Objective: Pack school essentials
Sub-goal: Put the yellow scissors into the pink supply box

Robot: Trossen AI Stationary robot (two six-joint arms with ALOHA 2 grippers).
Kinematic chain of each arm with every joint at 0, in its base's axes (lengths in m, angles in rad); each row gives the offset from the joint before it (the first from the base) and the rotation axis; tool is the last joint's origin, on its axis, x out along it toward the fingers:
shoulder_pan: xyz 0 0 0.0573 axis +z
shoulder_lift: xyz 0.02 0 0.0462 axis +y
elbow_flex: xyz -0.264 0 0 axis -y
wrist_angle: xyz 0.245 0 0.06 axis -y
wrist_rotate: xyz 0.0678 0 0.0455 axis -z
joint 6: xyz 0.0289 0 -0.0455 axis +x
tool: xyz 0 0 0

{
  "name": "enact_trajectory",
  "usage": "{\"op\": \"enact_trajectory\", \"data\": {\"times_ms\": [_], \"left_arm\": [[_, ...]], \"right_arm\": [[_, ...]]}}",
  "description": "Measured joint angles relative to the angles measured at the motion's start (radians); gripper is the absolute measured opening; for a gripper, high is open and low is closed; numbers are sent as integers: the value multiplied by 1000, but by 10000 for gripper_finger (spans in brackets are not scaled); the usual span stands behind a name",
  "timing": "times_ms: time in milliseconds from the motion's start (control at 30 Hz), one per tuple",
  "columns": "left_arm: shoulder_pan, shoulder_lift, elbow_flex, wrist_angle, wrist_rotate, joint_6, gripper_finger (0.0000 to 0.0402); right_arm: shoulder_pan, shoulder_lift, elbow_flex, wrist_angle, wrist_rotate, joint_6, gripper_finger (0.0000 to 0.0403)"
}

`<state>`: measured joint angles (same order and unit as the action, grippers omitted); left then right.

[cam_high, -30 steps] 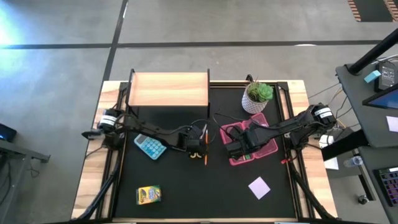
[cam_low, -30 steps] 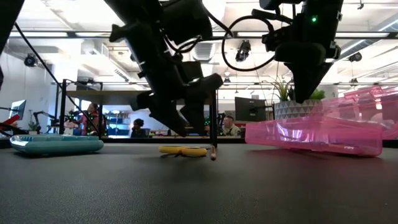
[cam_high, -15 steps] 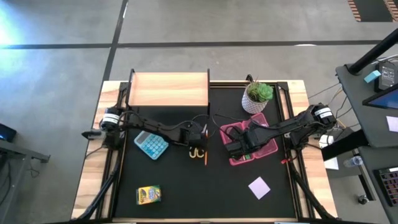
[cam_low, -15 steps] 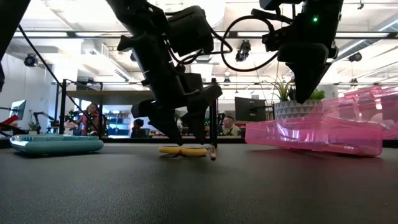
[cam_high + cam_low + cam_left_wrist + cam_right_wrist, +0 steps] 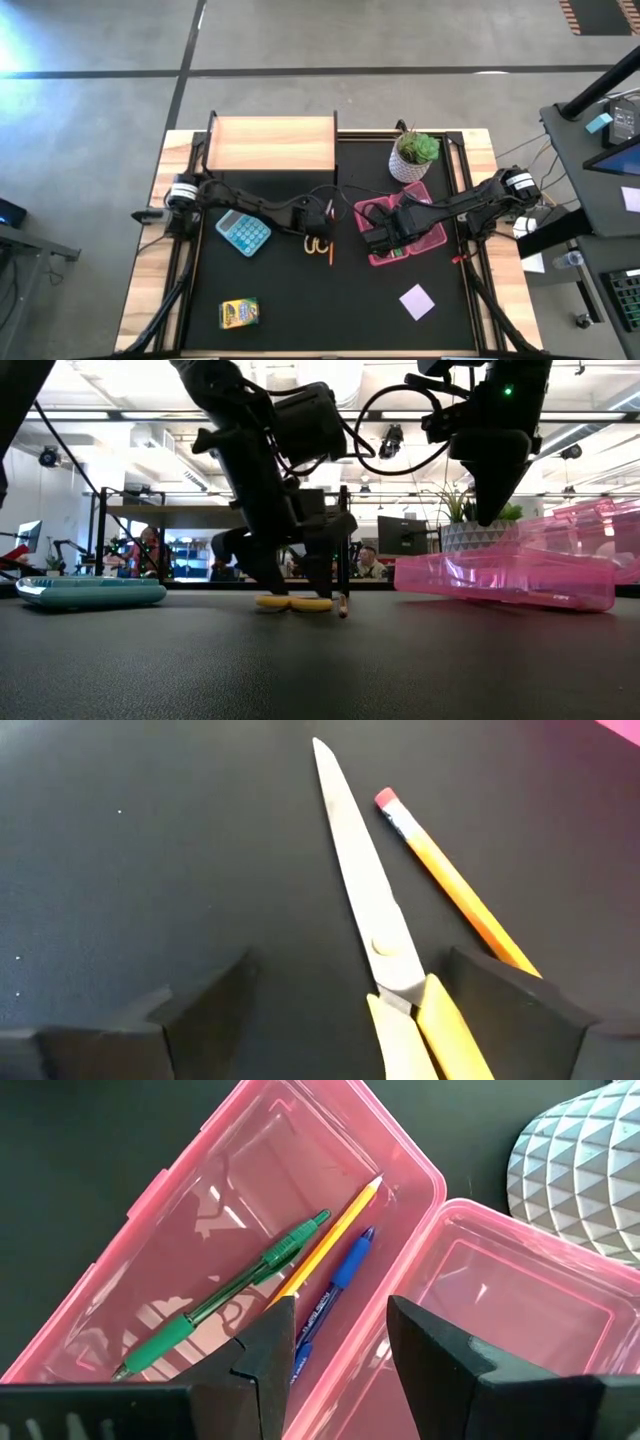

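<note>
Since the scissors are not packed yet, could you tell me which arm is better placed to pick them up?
Left: its open tool straddles the scissors; the right tool hangs over the pink case.

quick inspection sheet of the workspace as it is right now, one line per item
surface: black mat on a wooden table.
job's things: scissors and a loose pencil lie side by side on the mat; crayon box and note pad on the mat's near side; green pen, another pencil and a blue pen in the open pink case.
clutter: calculator, potted plant, wooden shelf.
grippers: left gripper open, low over the scissors; right gripper open above the case, holding nothing.
cables: looped along both arms.
surroundings: people in the room beyond, desks with equipment to the right.
</note>
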<state>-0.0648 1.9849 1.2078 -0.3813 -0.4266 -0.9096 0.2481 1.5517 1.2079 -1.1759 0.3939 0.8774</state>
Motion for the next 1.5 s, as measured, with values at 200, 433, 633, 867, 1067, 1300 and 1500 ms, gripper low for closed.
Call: {"op": "enact_trajectory", "data": {"times_ms": [200, 433, 633, 867, 1067, 1300, 1500], "left_arm": [[-4, 20, 7, -19, 2, 0, 272], [-5, 21, 3, -27, 13, 1, 189], [-6, 22, 3, -22, 37, 50, 102], [-5, -15, 3, -24, 79, 88, 32], [-8, -87, -7, -42, 131, 166, 36], [-8, -180, -5, -30, 135, 167, 37], [-8, -275, -4, -8, 120, 167, 37]], "right_arm": [[0, 0, 0, -2, 0, -2, 151], [0, 0, 0, -3, 0, 0, 151], [0, -1, 0, -2, 0, 7, 151], [0, -1, 0, -2, -2, 62, 151], [0, -1, 0, -2, -5, 74, 151], [0, -17, 17, 10, 0, 81, 150], [3, -112, 18, 41, 52, 69, 150]]}}
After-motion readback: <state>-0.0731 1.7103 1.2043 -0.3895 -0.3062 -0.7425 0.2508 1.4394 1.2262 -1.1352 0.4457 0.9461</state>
